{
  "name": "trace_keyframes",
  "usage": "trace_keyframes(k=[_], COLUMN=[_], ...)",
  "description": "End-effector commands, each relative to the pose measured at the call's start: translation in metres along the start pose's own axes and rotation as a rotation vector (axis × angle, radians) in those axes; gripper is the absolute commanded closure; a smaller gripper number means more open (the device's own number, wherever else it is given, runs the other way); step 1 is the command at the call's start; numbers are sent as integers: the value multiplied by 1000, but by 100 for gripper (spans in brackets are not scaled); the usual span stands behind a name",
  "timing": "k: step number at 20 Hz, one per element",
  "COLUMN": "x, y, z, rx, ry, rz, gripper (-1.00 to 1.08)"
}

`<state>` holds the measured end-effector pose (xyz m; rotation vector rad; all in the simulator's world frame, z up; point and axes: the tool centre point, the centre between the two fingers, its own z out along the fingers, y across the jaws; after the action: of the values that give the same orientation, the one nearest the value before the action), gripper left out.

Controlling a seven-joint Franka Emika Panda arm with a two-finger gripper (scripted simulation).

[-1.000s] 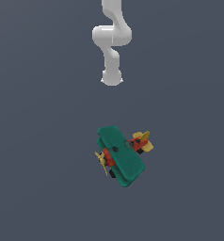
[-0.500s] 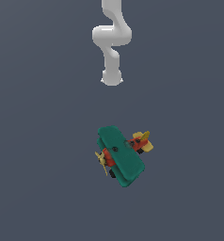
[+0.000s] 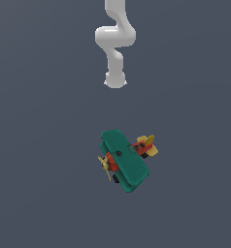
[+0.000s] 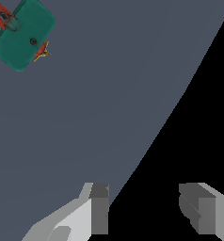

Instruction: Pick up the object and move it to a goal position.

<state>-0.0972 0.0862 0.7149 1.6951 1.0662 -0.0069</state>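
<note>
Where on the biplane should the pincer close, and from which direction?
Probably from straight above, closing across the short width of the teal wings of the biplane. It sits upright with the wings flat, stacked and facing up, offering two parallel long edges. The propeller and tail look too thin and uneven. The pincer is open and well clear of it.

The arm [image 3: 114,41] is a chain of smooth, rounded links, uniformly white to pale grey, with bulbous joint housings and a cylindrical end section finished in a flat rounded cap. No cables, screws or markings are discernible at this resolution. In the wrist view the gripper [image 4: 147,212] shows two blocky fingers [image 4: 99,209]: light grey outer bodies carrying darker grey rectangular inner pads, each with a stepped, notched profile
</note>
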Motion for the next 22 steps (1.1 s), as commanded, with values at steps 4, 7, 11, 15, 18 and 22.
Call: trace_keyframes(k=[4, 7, 11, 15, 18, 22], x=[10, 18, 30, 45, 57, 76], y=[7, 10, 12, 13, 14, 13], z=[-24, -35, -49, -62, -69, -77], rx=[-65, -96, -132, -164, -184, -206], ry=[-76, -119, -179, -241, -288, -351], rz=[-105, -164, -245, -327, -389, -474], gripper=[-20, -20, -20, -20, -20, -20])
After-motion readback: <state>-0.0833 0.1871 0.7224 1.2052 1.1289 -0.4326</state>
